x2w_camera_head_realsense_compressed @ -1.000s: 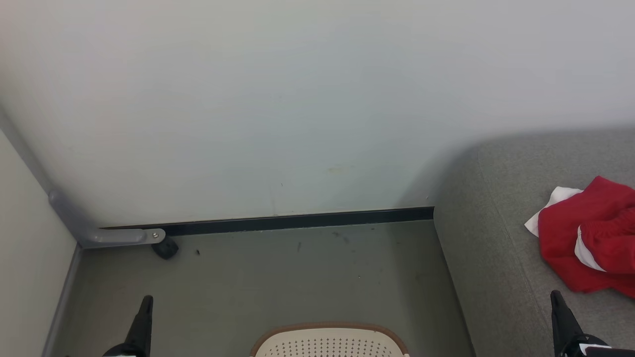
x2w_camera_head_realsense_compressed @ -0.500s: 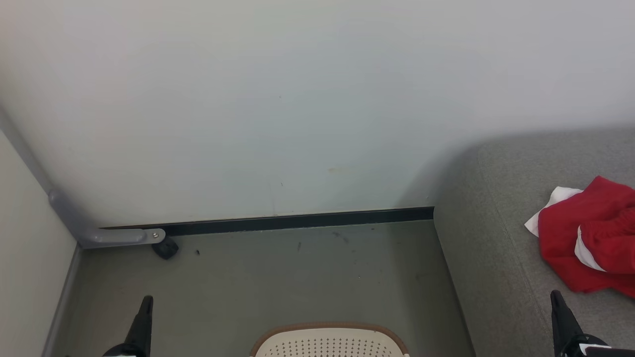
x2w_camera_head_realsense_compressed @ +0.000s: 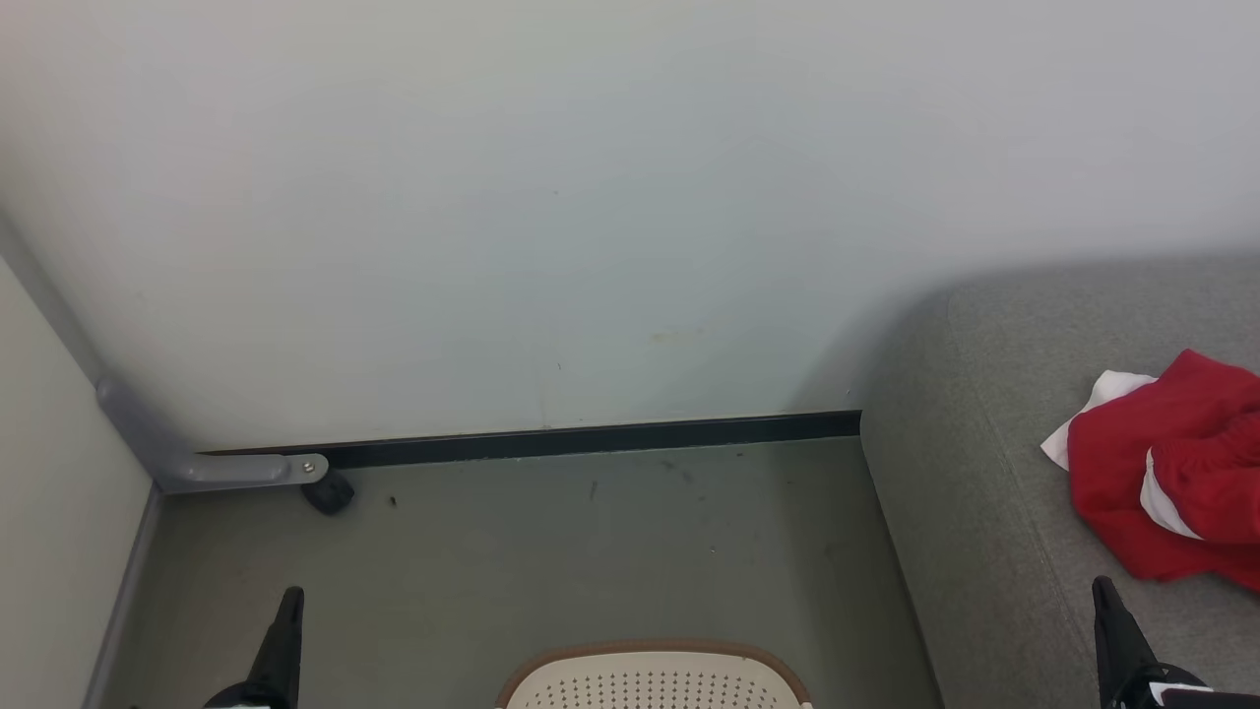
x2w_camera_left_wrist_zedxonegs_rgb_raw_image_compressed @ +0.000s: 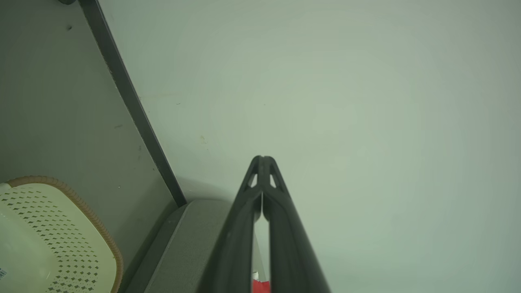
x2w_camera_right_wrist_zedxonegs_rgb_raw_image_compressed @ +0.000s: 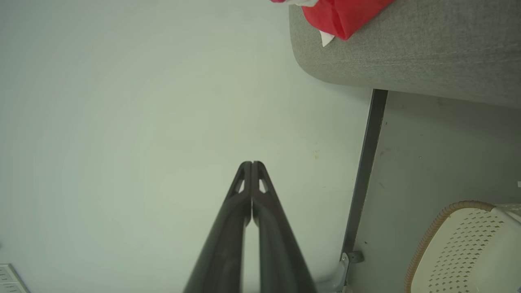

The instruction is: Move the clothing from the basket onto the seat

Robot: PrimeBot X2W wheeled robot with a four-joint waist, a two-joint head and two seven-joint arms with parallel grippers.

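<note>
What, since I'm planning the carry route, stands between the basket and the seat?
Nothing visible does: bare floor separates the basket from the seat, where red clothing already lies.

Clothing [x2w_camera_head_realsense_compressed: 1162, 492] on the seat [x2w_camera_head_realsense_compressed: 984, 443], basket [x2w_camera_head_realsense_compressed: 655, 679] on floor [x2w_camera_head_realsense_compressed: 541, 551] to its left.

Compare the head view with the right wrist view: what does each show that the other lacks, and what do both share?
Head view adds the left gripper, shut, at its lower left. Right wrist view adds a pale ribbed panel at its lower left. Both show the red clothing lying on the grey seat, the cream basket on the floor and the shut right gripper.
</note>
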